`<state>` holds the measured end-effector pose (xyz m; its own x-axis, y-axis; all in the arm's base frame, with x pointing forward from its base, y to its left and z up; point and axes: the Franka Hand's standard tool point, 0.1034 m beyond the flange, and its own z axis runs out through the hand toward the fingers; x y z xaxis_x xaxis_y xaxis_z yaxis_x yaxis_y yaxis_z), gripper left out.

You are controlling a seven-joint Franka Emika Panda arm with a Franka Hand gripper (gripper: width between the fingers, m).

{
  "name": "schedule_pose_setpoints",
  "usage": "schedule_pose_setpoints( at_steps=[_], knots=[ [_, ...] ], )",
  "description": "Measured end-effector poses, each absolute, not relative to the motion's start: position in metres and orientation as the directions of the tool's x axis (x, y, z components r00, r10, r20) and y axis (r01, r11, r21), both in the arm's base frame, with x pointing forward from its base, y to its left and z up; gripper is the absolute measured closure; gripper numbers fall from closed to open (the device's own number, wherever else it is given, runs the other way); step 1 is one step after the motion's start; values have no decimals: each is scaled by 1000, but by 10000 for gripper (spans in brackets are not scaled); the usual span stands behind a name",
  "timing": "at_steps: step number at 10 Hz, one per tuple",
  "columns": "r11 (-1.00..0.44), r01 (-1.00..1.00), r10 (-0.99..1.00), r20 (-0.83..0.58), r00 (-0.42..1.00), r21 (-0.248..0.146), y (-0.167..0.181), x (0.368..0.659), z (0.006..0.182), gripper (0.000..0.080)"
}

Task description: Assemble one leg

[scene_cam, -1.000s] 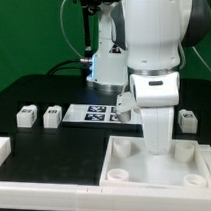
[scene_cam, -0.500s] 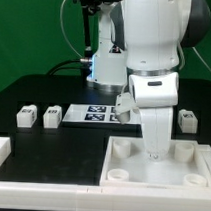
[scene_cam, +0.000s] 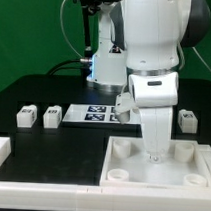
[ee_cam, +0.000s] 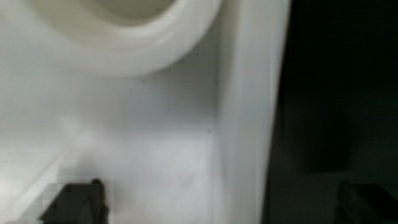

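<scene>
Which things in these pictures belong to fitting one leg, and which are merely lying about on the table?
For the job: leftmost leg, second leg beside it, third leg at the exterior view's right, white panel with sockets, open gripper.
Lying about: marker board, white corner rail at the exterior view's left.

Large white square panel lies flat on the black counter toward the exterior view's right, with a round socket at each corner. The marker board lies behind it. A green backdrop stands beyond.
</scene>
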<state>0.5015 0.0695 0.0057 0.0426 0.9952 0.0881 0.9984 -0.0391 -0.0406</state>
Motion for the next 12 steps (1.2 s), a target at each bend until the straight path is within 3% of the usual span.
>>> schedule_pose_setpoints(
  at_steps=[2,4,6,7,9,12],
  knots=[
    [-51,998,995,86,54,-39,69,501,8,151],
    [-130,991,989,67,131,-15,72,484,42,151],
    [-327,945,943,58,327,-5,101,460,71,151],
    [-446,895,893,65,445,-2,117,449,78,151],
    [-671,741,738,71,671,-26,145,434,77,151],
    [-875,480,474,77,877,-71,147,436,73,151]
  ],
)
